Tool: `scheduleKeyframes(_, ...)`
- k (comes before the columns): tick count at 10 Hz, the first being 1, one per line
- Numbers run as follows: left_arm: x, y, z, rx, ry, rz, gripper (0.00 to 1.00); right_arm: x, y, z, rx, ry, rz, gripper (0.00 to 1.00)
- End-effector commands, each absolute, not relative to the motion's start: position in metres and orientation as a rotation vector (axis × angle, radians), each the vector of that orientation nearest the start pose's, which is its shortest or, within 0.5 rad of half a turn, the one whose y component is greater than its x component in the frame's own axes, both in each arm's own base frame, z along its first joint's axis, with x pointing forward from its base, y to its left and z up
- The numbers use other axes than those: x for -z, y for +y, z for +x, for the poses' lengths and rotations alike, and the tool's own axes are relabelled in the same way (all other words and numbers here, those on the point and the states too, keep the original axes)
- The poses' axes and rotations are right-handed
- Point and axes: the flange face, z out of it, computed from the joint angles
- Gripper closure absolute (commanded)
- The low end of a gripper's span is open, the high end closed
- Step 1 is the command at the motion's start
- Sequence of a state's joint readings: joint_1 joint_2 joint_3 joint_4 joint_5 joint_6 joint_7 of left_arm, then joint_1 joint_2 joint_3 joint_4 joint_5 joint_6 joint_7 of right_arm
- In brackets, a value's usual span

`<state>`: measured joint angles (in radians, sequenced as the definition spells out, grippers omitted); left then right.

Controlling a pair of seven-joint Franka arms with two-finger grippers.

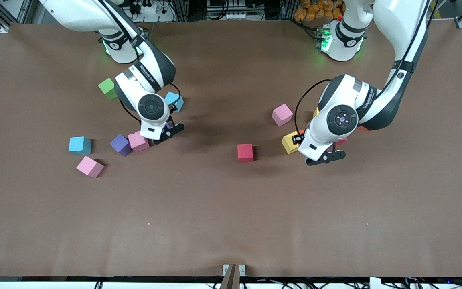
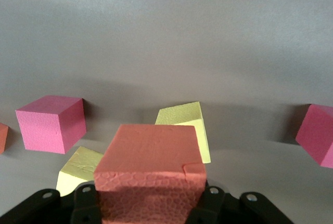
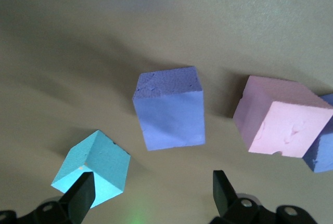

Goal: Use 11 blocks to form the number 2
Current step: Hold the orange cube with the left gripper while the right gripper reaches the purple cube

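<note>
On the brown counter [image 1: 231,208], matte foam cubes lie scattered — no digit formed. The left end effector [image 2: 151,203] is clamped on a pebbled orange-red cube [image 2: 151,167] above two yellow cubes [image 2: 184,125]; the front view hides this grip. The right end effector [image 3: 151,193], jaws wide and empty, hangs over a purple cube [image 3: 169,109], beside a pink cube [image 3: 281,122] and a light-blue cube [image 3: 96,167]. A lime-green cube [image 1: 107,88] sits toward the right arm's base.

orange cube [image 2: 2,136] cut off (mostly hidden)
</note>
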<state>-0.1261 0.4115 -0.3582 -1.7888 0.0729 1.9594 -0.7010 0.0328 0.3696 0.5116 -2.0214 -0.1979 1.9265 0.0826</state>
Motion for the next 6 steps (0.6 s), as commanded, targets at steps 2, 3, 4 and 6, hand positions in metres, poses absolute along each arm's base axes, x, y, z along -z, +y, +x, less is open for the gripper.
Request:
scheduleKeyframes(2, -0.321, -0.270, 0.557, -0.352, -0.332, -3.064, 1.00, -0.248, 0.263, 0.484, -0.556, -0.957, -3.024, 0.00)
scheduleKeyframes(3, -0.321, -0.268, 0.558, -0.352, -0.337, -3.063, 1.00, -0.246, 0.260, 0.485, -0.558, -0.961, -3.023, 0.00)
scheduleKeyframes(4, -0.320, -0.266, 0.559, -0.351, -0.338, -3.063, 1.00, -0.241, 0.258, 0.486, -0.560, -0.989, -3.034, 0.00)
scheduleKeyframes(6, -0.315, -0.265, 0.559, -0.361, -0.339, -3.059, 1.00, -0.235, 0.258, 0.486, -0.560, -1.011, -3.034, 0.00)
